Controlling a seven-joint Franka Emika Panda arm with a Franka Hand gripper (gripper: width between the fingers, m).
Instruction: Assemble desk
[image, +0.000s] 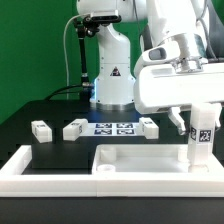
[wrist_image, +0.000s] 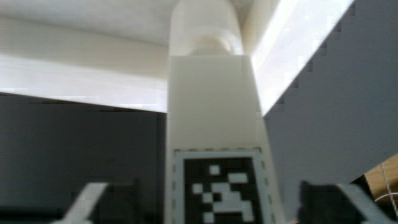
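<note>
The fingers (wrist_image: 103, 205) of the gripper (image: 196, 128) stand to either side of one leg (image: 203, 142) with a dark gap showing on each flank in the wrist view. They are released and not pinching it. The leg stands upright between and below them, its marker face toward the wrist camera and its foot planted in a corner of the tabletop (image: 150, 151). It probably stands unaided because it is seated in that corner's socket, though the joint itself is hidden. Straddling it loosely would let the fingers re-grip for another turn or lift clear. Three loose legs (image: 73, 128) lie well away from the fingers near the marker board (image: 112, 127), likely waiting their turn.
</note>
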